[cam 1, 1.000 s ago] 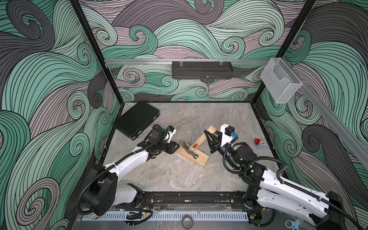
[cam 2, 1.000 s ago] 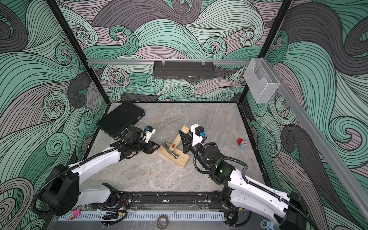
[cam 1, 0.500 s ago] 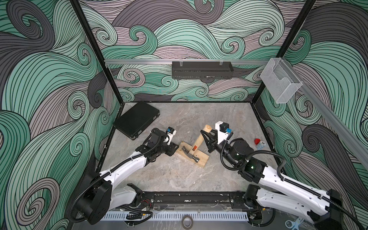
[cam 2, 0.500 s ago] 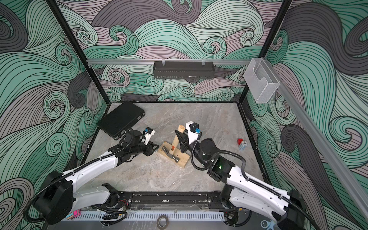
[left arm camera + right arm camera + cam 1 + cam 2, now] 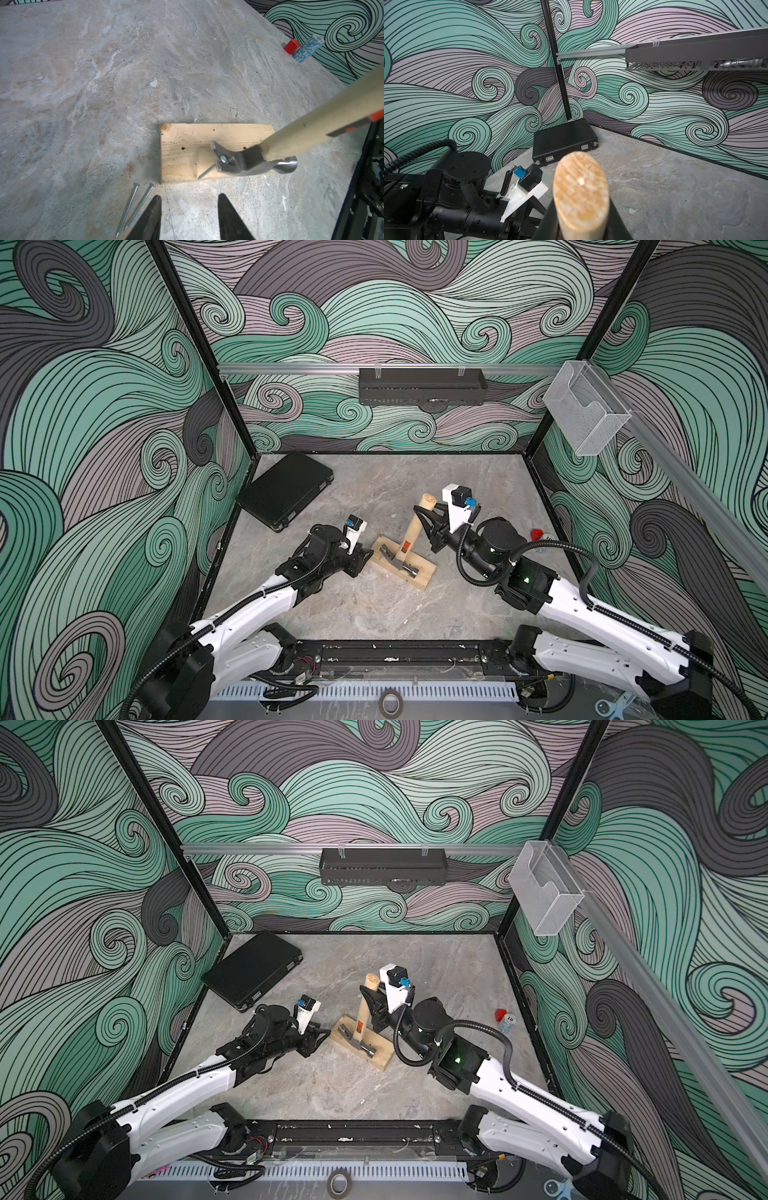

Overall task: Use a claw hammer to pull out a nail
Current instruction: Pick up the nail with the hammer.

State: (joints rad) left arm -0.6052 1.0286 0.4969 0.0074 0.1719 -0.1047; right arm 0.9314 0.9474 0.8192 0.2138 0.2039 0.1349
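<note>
The claw hammer (image 5: 410, 531) (image 5: 363, 1009) stands tilted, its grey head on a pale wooden block (image 5: 422, 577) (image 5: 376, 1060) in both top views. My right gripper (image 5: 423, 517) (image 5: 368, 997) (image 5: 580, 224) is shut on the upper end of the wooden handle (image 5: 581, 187). In the left wrist view the claw (image 5: 220, 153) hooks the head of a nail (image 5: 207, 170) that leans out of the block (image 5: 187, 137). My left gripper (image 5: 368, 558) (image 5: 325, 1038) (image 5: 189, 197) is open and holds nothing, low over the table just off the block's left end.
Two loose nails (image 5: 133, 205) lie on the table beside a left fingertip (image 5: 154, 207). A shut black case (image 5: 286, 489) lies at the back left. A red block (image 5: 536, 534) and a blue chip stack (image 5: 307, 49) sit by the right wall. A black shelf (image 5: 422, 385) hangs on the back wall.
The right gripper has swung the handle's top end a little to the left, standing the hammer more upright. The left arm has shifted slightly; its gripper stays by the block's end.
</note>
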